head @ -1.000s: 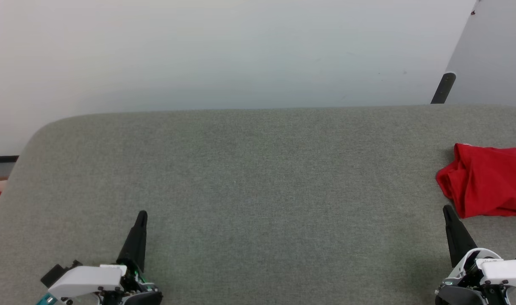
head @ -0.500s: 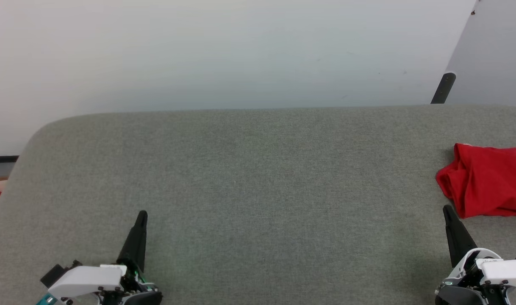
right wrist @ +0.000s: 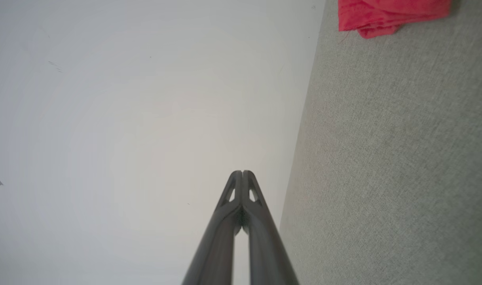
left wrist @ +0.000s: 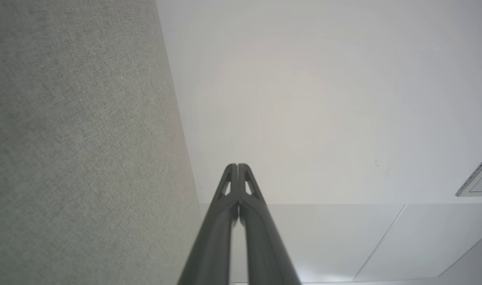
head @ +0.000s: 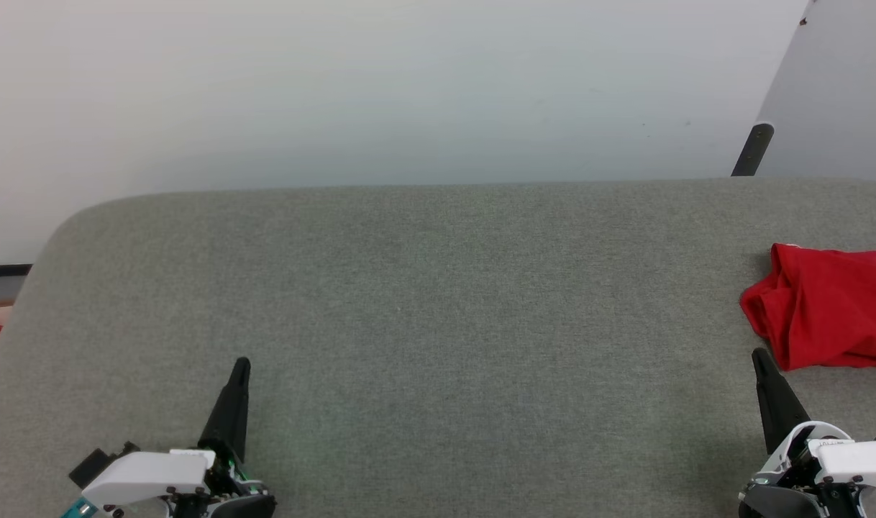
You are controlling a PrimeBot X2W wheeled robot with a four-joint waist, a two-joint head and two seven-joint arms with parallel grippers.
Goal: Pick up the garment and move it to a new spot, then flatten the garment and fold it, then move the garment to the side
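Fingers [head: 229, 414] pressed together, garment [head: 826, 309] on grey surface [head: 438, 302]

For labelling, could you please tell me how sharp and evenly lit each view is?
Head view: soft even light, sharp; garment cropped by the right edge. Left wrist view: left gripper slightly soft, wall washed pale. Right wrist view: right gripper likewise.

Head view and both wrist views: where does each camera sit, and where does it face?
Head view: on the head, facing down at the grey surface; left gripper, right gripper below.
Left wrist view: left wrist, facing the wall along shut fingers.
Right wrist view: right wrist, same way; garment at top.
Shared: head and right wrist views show the garment.
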